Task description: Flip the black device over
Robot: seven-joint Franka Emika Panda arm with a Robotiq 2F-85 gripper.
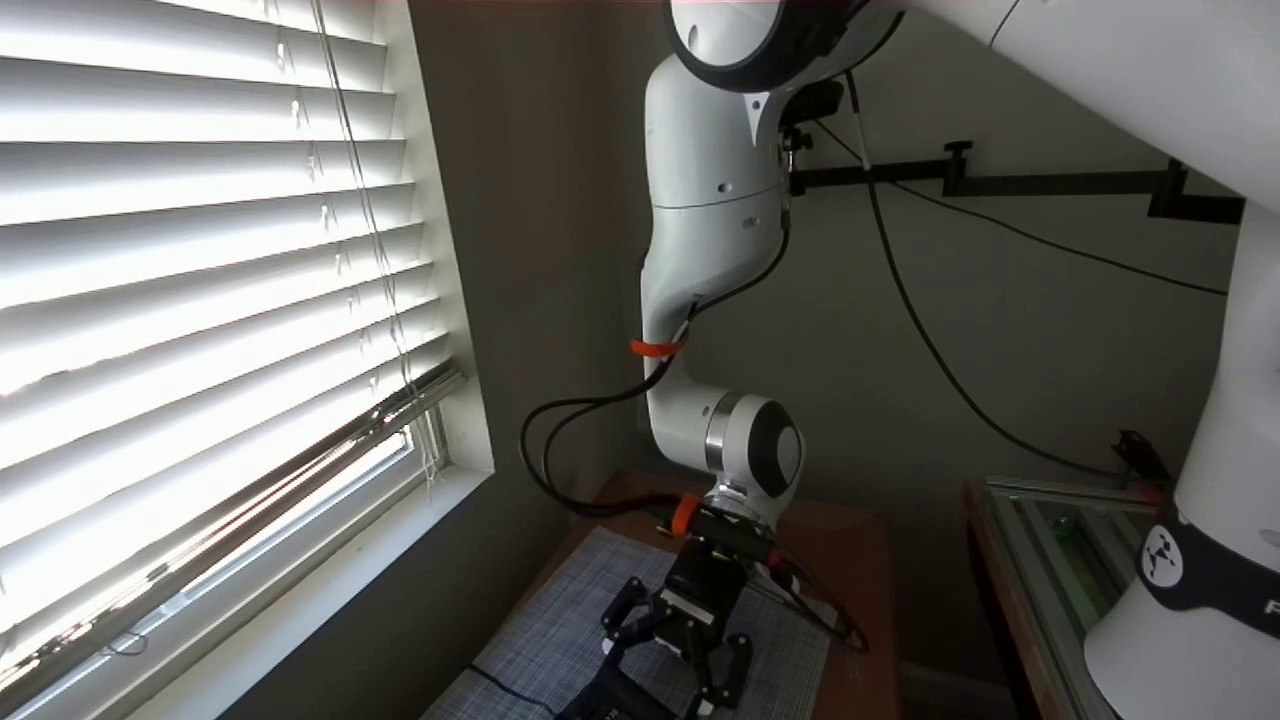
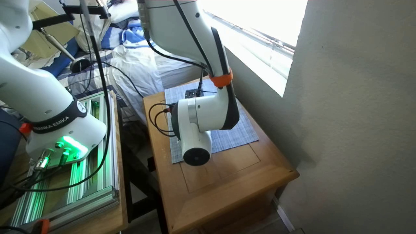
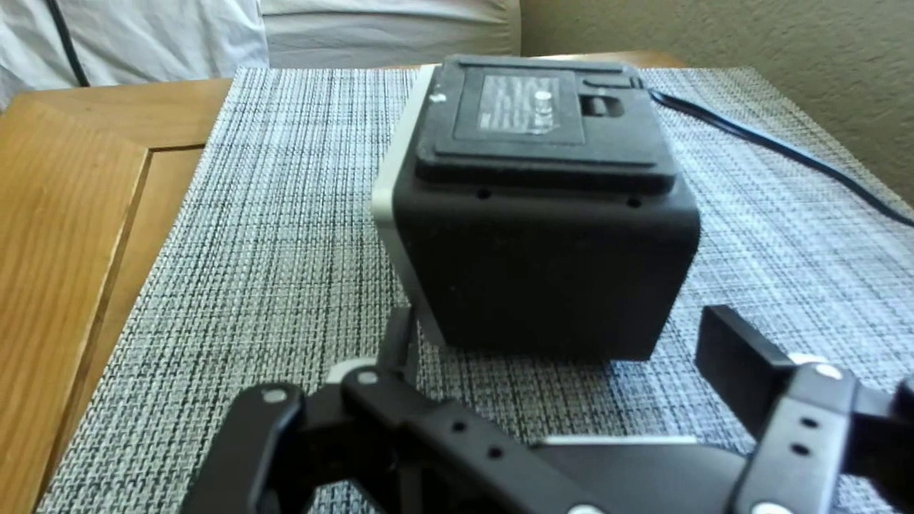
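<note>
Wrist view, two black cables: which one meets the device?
The right-hand cable: it crosses the grey mat to meet the black device. The top-left cable shows against white bedding, apart from the device.

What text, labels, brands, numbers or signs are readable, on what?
"ANKA EMIKA": black band on the white robot base; start unclear.
"F": same black band, cut at an exterior view's edge.
Round white emblem on that band: no legible words.
Grey rectangular label on the black boxy plastic device: too blurred to read.
</note>
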